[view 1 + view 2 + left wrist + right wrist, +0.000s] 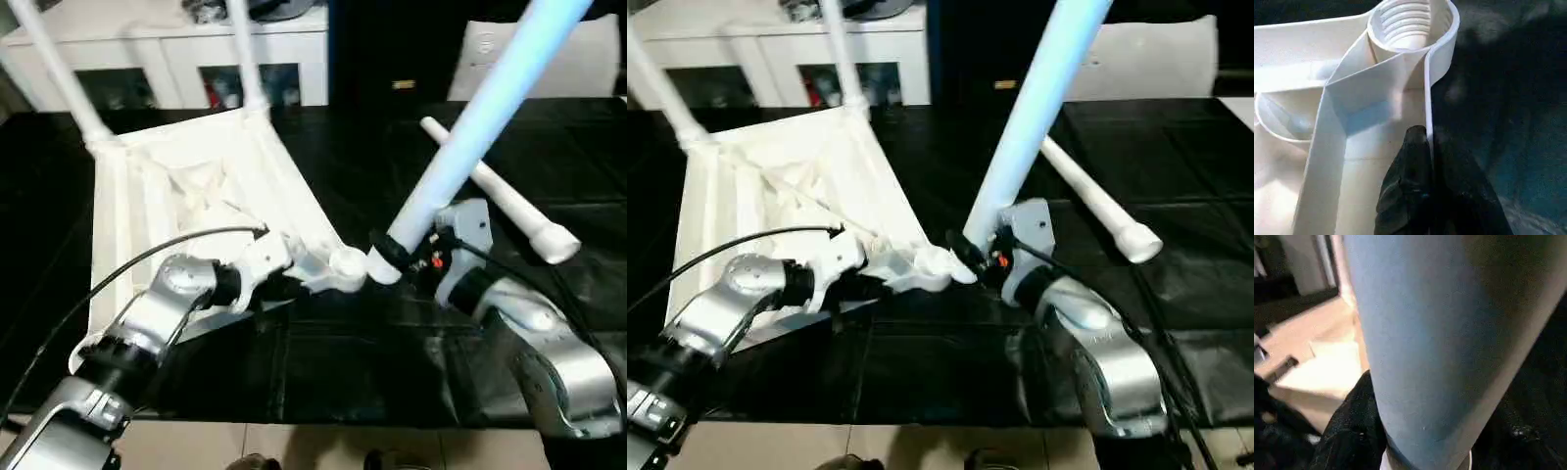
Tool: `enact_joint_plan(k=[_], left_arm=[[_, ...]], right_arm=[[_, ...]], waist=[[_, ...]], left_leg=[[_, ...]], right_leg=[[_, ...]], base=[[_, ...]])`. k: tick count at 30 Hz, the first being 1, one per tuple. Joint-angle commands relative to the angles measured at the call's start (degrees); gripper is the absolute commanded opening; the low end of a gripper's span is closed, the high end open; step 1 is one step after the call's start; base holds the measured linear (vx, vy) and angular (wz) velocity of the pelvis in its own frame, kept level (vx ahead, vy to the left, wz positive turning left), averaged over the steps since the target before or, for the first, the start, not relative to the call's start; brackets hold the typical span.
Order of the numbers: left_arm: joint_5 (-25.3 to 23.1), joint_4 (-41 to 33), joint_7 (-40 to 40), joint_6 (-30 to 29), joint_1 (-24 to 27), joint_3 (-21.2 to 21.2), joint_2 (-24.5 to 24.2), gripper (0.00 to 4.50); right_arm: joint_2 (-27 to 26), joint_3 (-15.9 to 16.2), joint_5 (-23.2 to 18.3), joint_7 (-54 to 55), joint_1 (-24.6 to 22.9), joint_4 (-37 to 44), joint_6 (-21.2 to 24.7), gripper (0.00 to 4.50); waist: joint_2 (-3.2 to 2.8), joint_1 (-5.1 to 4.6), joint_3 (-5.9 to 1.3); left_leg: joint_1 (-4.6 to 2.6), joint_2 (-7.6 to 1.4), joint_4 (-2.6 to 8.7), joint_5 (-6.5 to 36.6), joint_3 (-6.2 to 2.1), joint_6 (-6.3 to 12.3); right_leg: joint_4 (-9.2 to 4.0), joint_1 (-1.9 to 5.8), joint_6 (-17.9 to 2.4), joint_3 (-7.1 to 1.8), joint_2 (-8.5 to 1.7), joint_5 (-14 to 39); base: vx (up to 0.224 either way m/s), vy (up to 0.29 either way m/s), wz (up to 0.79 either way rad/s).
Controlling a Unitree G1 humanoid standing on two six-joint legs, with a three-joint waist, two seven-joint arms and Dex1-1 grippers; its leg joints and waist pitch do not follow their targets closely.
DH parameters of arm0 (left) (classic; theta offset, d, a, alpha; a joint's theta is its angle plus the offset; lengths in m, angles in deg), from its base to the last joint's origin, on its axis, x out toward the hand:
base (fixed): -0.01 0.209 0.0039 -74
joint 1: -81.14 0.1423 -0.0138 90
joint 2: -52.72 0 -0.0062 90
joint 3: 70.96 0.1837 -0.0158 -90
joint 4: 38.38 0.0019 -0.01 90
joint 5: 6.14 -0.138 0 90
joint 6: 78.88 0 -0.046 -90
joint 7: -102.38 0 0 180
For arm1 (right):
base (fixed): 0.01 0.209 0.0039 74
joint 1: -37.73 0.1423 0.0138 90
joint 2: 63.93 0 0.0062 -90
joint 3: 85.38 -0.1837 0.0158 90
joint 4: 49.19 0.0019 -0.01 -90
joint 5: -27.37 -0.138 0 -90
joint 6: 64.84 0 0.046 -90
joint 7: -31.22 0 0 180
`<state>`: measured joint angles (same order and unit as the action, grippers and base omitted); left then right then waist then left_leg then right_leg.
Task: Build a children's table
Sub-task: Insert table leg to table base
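**Grippers at the near corner socket**

Grippers work side by side at the near edge of the black table [323, 362]. The left gripper [1425, 147], its two black fingers pressed together, pinches the thin rim wall of the white plastic rectangular tabletop [196, 196], which lies ribbed underside up on the left of the table, just short of its round threaded near corner socket [1410, 24]. Right beside that socket, the right gripper [392, 257] is clamped around the thick lower end of a long white tapered tube leg [480, 122] that slants up and to the right. Behind it a loose white leg [500, 191] lies flat on the table. At the tabletop's far corners two fitted legs [59, 69] stand upright. Farthest back is a white cabinet with glass doors [176, 59].
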<state>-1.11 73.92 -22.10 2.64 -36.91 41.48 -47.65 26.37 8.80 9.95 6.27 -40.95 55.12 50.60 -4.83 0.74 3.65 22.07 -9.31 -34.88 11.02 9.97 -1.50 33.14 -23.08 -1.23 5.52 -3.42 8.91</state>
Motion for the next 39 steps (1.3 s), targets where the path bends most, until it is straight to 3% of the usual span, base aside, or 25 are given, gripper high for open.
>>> enact_joint_plan(k=[1,4,9,14,20,24,31,39], left_arm=[[0.03,-1.17,0.3,1.38,0.09,-0.38,-0.08,0.0],[0.09,-0.85,1.63,3.17,0.12,-0.31,-0.41,0.0],[1.02,-0.29,6.09,8.22,0.94,-0.94,-1.03,0.0],[1.94,-1.51,8.61,8.32,1.84,-0.91,-1.67,0.0],[1.53,-1.31,8.85,7.61,1.95,-1.19,-1.72,0.0],[0.84,0.03,8.5,7.82,1.29,-1.96,-1.38,0.0],[0.4,-0.36,9.32,9.12,1.25,-1.43,-1.2,0.0],[-0.42,-0.12,9.54,9.36,1.21,-1.61,-0.98,0.0]], right_arm=[[-0.15,0.62,0.49,-0.31,0.72,-0.3,-0.83,1.89],[-0.1,1.2,-1.49,-1.35,1.85,-0.59,4.3,1.89],[1.16,2.72,-3.12,-6.39,3.12,-2.57,4.58,1.89],[1.43,2.95,-3.91,-8.21,3.22,-3.36,4.63,1.89],[3.74,5.62,-2.14,-10.92,3.7,-3.98,5.9,1.89],[4.42,6.23,-2.17,-11.61,3.2,-3.79,6.57,1.89],[3.32,7.75,0.65,-11.13,4.9,-8.53,3.79,1.89],[5.3,10.46,1.18,-15.67,7.13,-11.25,5.92,1.89]], waist=[[0.5,0.29,-3.9],[0.55,0.35,-3.78],[0.61,0.85,-3.91],[0.52,1.58,-3.79],[1.05,1.67,-3.62],[0.92,1.7,-3.61],[0.9,1.39,-3.45],[1.04,1.46,-3.43]], left_leg=[[-1.05,-3.71,3.94,9.08,-1.64,4.06],[-1.19,-3.74,4.1,10.5,-1.73,3.53],[-1.1,-3.76,4.02,9.6,-1.69,3.68],[-1.23,-3.98,4.21,9.53,-1.68,3.33],[-1.19,-3.84,4.25,10.09,-1.59,2.83],[-1.22,-3.88,4.2,10.06,-1.6,3.13],[-1.22,-3.79,4.36,11.72,-1.74,2.45],[-1.21,-3.85,4.28,11.04,-1.64,2.96]], right_leg=[[-3.85,2.95,-9.05,-3.36,-5.27,16.93],[-3.96,3.01,-8.87,-3.45,-5.26,18.27],[-3.84,3.05,-8.88,-3.57,-5.43,16.67],[-3.58,2.93,-9.53,-3.6,-5.46,15.84],[-3.72,3.03,-9.2,-3.65,-5.51,17.62],[-3.84,2.92,-8.75,-3.66,-5.59,18.44],[-4.12,2.8,-8.35,-3.53,-5.54,20.87],[-4.0,2.92,-8.72,-3.63,-5.58,19.85]], base=[[0.0,0.0,0.0],[0.0,0.0,0.0],[0.0,0.0,0.0],[0.0,0.0,0.0],[0.0,0.0,0.0],[0.0,0.0,0.0],[0.0,0.0,0.0],[0.0,0.0,0.0]])
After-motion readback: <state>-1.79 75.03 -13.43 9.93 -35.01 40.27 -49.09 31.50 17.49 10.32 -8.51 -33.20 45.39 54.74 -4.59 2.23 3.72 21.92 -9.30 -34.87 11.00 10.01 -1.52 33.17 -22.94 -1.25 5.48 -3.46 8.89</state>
